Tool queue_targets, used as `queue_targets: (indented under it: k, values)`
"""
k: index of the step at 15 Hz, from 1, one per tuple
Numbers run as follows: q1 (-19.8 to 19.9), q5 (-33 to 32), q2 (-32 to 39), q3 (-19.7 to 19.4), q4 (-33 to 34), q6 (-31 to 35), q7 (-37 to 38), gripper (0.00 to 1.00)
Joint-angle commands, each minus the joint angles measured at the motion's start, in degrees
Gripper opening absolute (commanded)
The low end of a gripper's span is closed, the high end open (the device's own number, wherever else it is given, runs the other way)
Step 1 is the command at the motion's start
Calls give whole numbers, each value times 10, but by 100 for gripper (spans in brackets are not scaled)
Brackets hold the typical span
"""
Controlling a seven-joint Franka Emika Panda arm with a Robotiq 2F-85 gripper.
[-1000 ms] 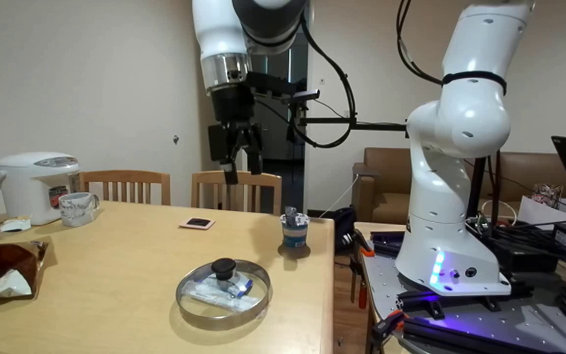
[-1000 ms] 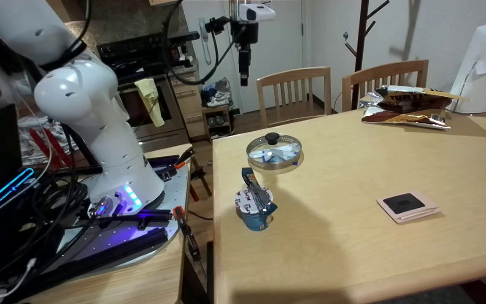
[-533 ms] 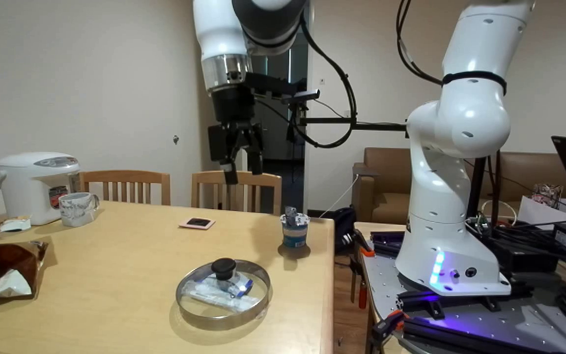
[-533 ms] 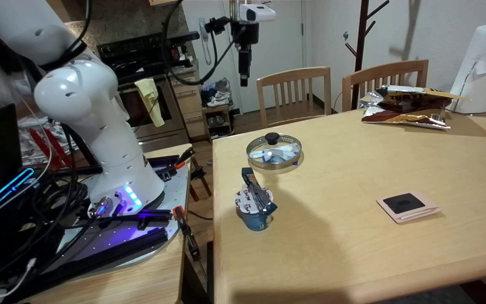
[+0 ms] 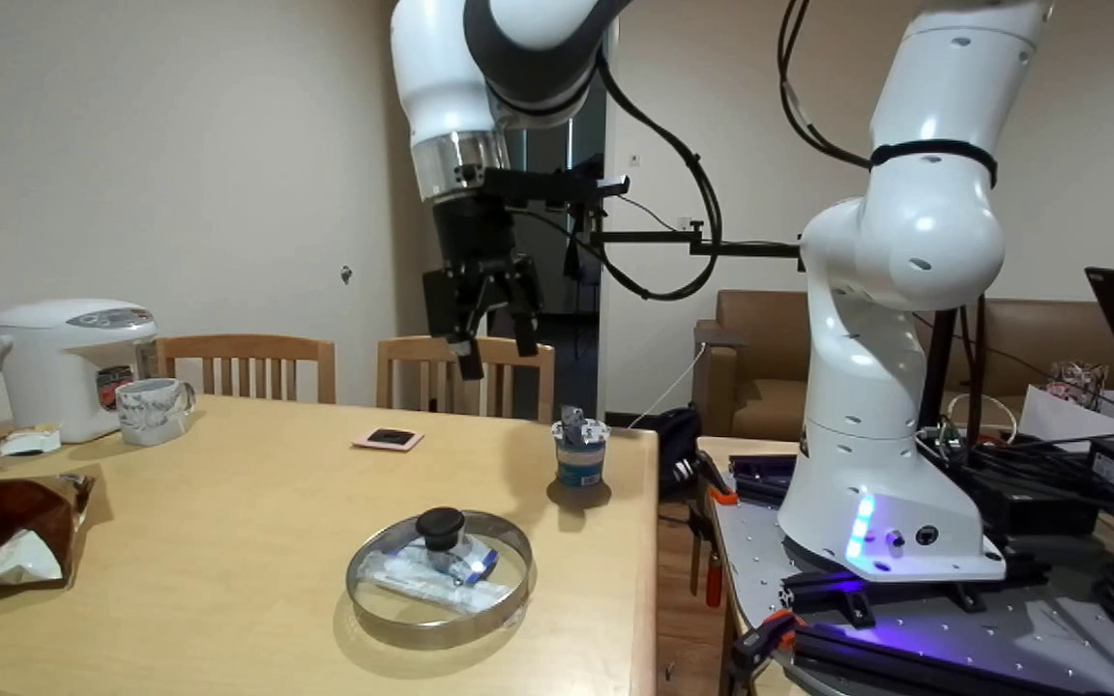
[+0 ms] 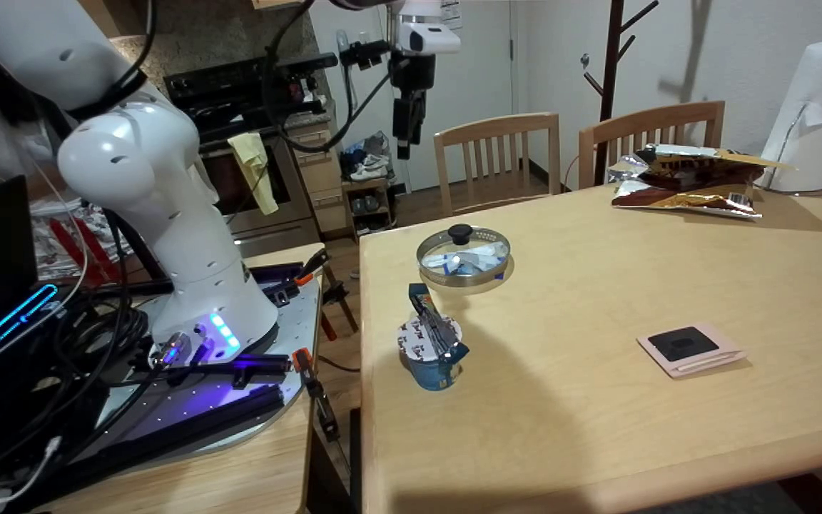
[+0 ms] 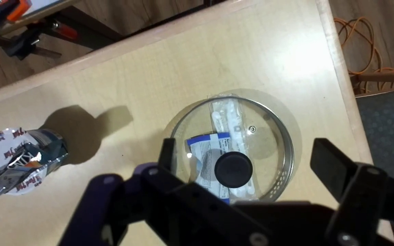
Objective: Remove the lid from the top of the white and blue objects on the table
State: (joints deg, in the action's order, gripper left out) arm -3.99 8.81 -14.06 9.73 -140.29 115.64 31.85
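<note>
The round glass lid [image 5: 440, 529] with its metal rim and dark knob sits flat on the light wooden table [image 5: 228, 541], near one edge. It also shows in an exterior view [image 6: 460, 233] and in the wrist view [image 7: 233, 169]. The white and blue packets [image 7: 207, 153] lie under the glass and show through it in both exterior views [image 5: 431, 575] [image 6: 468, 258]. My gripper [image 5: 499, 354] is open and empty, pointing down, high above the table and well clear of the lid. In the wrist view the lid's knob appears between the fingers [image 7: 244, 150].
A blue cup [image 5: 581, 459] with a foil packet on top stands close to the lid, also in the wrist view [image 7: 2, 147]. A pink folded case [image 6: 689, 350], a mug [image 5: 153, 411], a white water boiler [image 5: 73, 367], a shiny bag [image 6: 689, 182] and a paper towel roll [image 6: 818, 114] are farther off.
In the last half second my arm has lowered a little, and the gripper has shifted slightly sideways and tilted. It stays open. The lid and packets have not moved.
</note>
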Motion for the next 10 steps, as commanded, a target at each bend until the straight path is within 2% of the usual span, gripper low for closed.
queue_targets:
  k: [1, 10]
  values:
    - [-2, 6, -10, 0, -18, 40, 5, 100]
    - [0, -22, 15, 10, -43, 144, 17, 100]
